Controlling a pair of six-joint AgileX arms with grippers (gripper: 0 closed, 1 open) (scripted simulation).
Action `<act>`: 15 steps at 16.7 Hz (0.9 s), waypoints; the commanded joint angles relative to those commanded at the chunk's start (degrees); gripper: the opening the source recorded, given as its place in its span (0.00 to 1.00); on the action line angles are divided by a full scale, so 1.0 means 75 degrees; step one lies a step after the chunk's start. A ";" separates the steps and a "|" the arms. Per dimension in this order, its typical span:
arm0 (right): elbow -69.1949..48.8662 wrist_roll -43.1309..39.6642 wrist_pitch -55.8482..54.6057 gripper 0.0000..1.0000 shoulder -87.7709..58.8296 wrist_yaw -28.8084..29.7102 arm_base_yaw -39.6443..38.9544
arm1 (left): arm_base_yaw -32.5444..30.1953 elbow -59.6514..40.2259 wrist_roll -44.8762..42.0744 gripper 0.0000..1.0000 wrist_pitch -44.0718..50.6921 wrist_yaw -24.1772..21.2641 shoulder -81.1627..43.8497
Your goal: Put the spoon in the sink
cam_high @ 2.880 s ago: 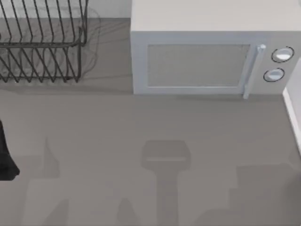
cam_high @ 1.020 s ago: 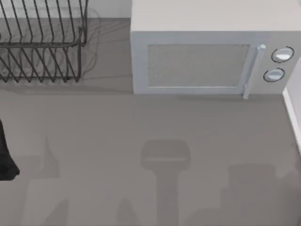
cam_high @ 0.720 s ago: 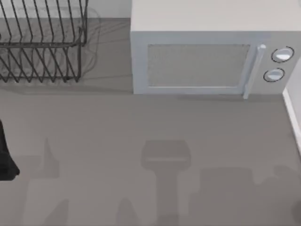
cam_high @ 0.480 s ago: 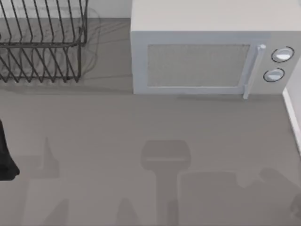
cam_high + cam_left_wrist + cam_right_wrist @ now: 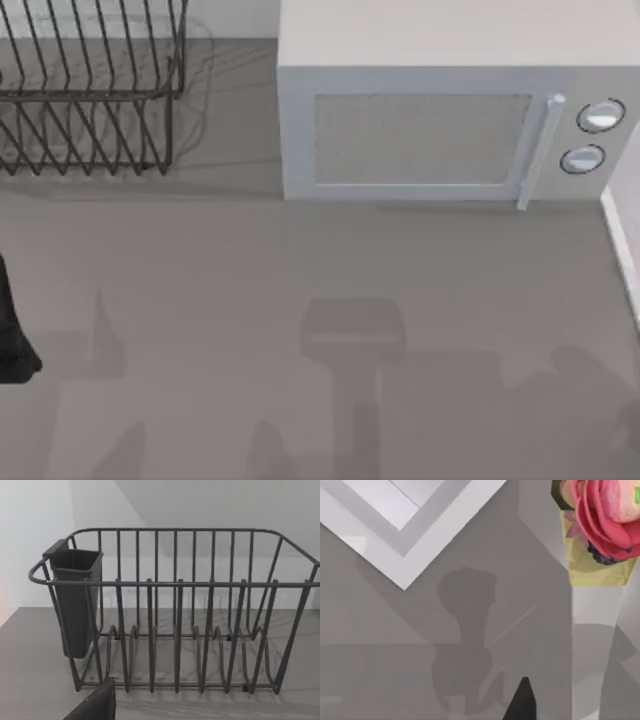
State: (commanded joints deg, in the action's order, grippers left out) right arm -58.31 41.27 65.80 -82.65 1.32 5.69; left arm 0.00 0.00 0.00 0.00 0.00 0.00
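Overhead, we see a black wire dish rack (image 5: 85,95) at the bench's back-left corner beside a white box microwave (image 5: 450,110) — gripper fingers' state we cannot tell, spoon's place neither.

1. The sink (image 5: 402,571) showed as one corner in the right wrist view: a broad white rim, a grey band inside it, and a paler flat inner face within that.
2. Its rim lay flush on the grey worktop (image 5: 375,630), the corner pointing out over the bare surface.
3. In the top view a white strip (image 5: 626,240) ran along the worktop's right edge; whether it was the same rim could not be told.
4. The spoon could not be made out with certainty. A thin pale line (image 5: 512,625) lay slantwise on the worktop, apart from the sink's corner, too slight to identify.
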 joint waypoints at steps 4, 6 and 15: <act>-0.1755 0.0009 0.0695 0.00 -0.1484 0.0004 0.0042 | 0.0000 0.0000 0.0000 1.00 0.0000 0.0000 0.0000; -0.3108 -0.0006 0.1157 0.00 -0.2509 0.0004 0.0070 | 0.0000 0.0000 0.0000 1.00 0.0000 0.0000 0.0000; -1.0757 -0.0124 0.3405 0.00 -0.7536 0.0008 0.0329 | 0.0000 0.0000 0.0000 1.00 0.0000 0.0000 0.0000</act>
State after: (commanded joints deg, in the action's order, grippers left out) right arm -138.98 40.33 91.34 -139.16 1.37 8.16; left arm 0.00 0.00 0.00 0.00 0.00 0.00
